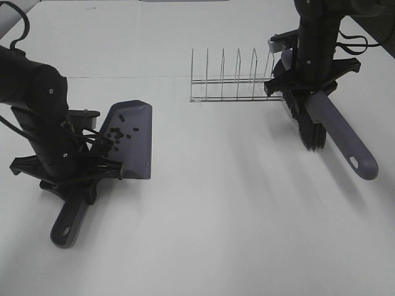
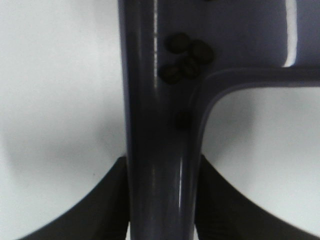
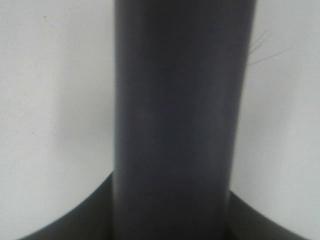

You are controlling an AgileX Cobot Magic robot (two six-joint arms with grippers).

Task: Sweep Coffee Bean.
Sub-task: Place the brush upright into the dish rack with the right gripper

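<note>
The purple-grey dustpan [image 1: 132, 137] lies on the white table at the left, tilted with its handle toward the front. Several dark coffee beans [image 1: 118, 132] lie inside it, gathered near the handle end; they show close up in the left wrist view [image 2: 186, 59]. My left gripper [image 1: 79, 174] is shut on the dustpan handle [image 2: 160, 175]. My right gripper [image 1: 310, 92] is shut on the brush handle [image 3: 175, 120] and holds the brush [image 1: 308, 126] above the table at the right, black bristles pointing down.
A wire dish rack [image 1: 231, 83] stands on the table at the back centre, just left of the brush. A cable [image 1: 353, 43] hangs off the right arm.
</note>
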